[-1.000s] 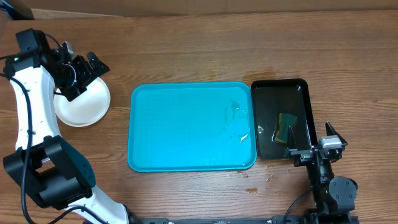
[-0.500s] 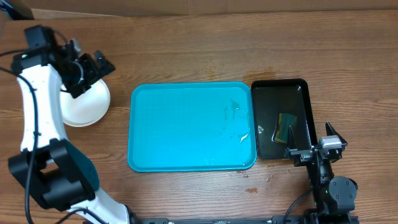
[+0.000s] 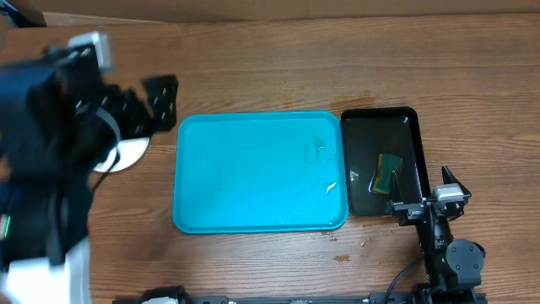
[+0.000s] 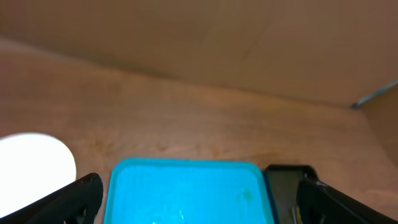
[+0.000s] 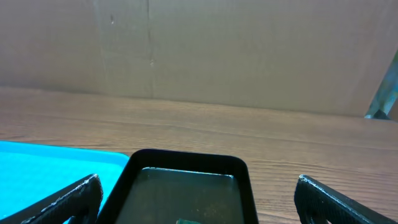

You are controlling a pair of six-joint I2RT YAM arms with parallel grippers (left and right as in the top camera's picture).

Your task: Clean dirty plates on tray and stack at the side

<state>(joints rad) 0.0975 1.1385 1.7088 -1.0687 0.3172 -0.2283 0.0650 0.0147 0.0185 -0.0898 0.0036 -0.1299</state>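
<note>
Two arms at a wooden table (image 3: 278, 67), shown from overhead and from both wrists. The left arm fills the left edge of the overhead view, large and blurred. The left end effector (image 3: 145, 108) hangs above the table just off the cyan tray's far-left corner, with its jaws spread wide. In its wrist view the two dark fingers (image 4: 74, 199) frame nearly the whole width of the tray, with nothing between them.

The plates (image 3: 128, 152) lie on the table to the left of the tray (image 3: 253, 177), apart from it. Only a white crescent shows below the arm, so their number cannot be told. The left wrist view shows the top one as a plain white disc (image 4: 31, 165). The tray lies flat at the table's middle, and wet streaks glint on the right part of its floor.

A black tray (image 3: 411, 135) stands just beside the cyan tray's right edge, holding dark liquid and a green-yellow sponge (image 3: 388, 171). The right end effector (image 3: 420, 187) sits at the near-right corner of the black tray, its jaws also wide and gripping nothing. A cardboard wall (image 5: 249, 56) closes the far side.
</note>
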